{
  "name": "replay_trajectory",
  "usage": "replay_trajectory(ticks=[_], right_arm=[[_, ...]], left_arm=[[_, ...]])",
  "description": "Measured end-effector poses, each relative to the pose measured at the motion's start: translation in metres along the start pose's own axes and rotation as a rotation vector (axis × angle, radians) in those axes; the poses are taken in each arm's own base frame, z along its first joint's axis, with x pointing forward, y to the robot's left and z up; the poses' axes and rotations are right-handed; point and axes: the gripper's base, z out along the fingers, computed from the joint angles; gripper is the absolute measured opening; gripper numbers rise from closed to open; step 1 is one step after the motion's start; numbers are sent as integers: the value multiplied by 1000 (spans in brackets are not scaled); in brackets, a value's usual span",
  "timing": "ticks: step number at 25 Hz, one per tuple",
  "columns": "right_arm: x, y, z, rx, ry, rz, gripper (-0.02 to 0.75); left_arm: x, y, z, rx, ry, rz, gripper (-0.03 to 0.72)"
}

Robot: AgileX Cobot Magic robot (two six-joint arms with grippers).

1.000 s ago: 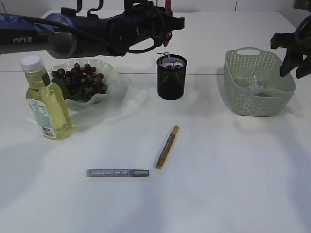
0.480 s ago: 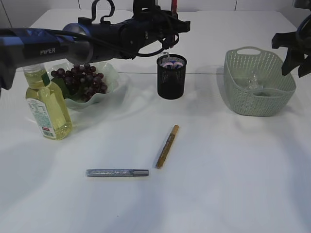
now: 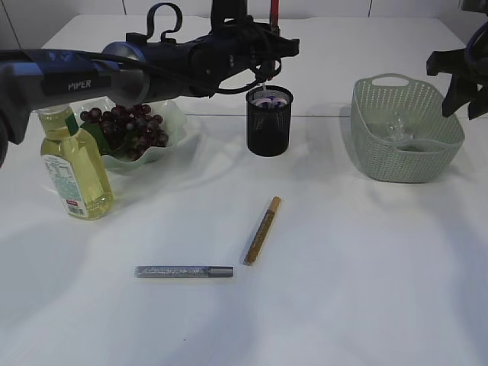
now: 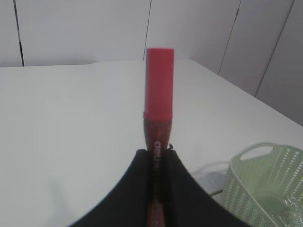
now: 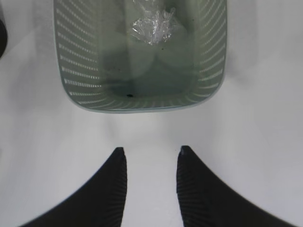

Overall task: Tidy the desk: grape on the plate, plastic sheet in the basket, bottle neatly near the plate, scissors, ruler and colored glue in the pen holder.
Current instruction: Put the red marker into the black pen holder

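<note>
Red glue stick (image 4: 159,90) clenched in left claw (image 4: 158,163); two lie on table (image 3: 343,274); right claw (image 5: 150,156) released.

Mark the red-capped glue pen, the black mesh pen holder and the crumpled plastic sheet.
Red-capped glue pen (image 4: 159,82): left wrist view, on its cap.
Black mesh pen holder (image 3: 268,130): exterior view, front wall.
Crumpled clear plastic sheet (image 5: 152,26): right wrist view, its middle.

The red glue stick (image 4: 159,94) disappears at its lower end between the left tool's (image 4: 157,156) dark fingers. In the exterior view the left arm (image 3: 114,65) covers the bottle's (image 3: 72,168) cap and the plate's (image 3: 171,130) rear rim. The pen holder's (image 3: 269,126) contents are too small to identify. The right tool (image 3: 465,76) is cut off by the frame's right edge.
</note>
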Motion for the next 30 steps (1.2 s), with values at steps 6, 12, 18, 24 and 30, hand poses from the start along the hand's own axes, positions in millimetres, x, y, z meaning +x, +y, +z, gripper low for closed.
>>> replay_trajectory(ticks=[6,12,18,24,30], right_arm=[[0,0,0,1,-5,-1,296],[0,0,0,1,-5,-1,296],[-1,0,0,1,-6,-1,296],[-1,0,0,0,-11,-1,296],[-1,0,0,0,-11,-1,296]], left_arm=[[1,0,0,0,11,0,27],[4,0,0,0,53,0,28],[3,0,-1,1,54,0,29],[3,0,-1,1,54,0,32],[3,0,-1,2,54,4,43]])
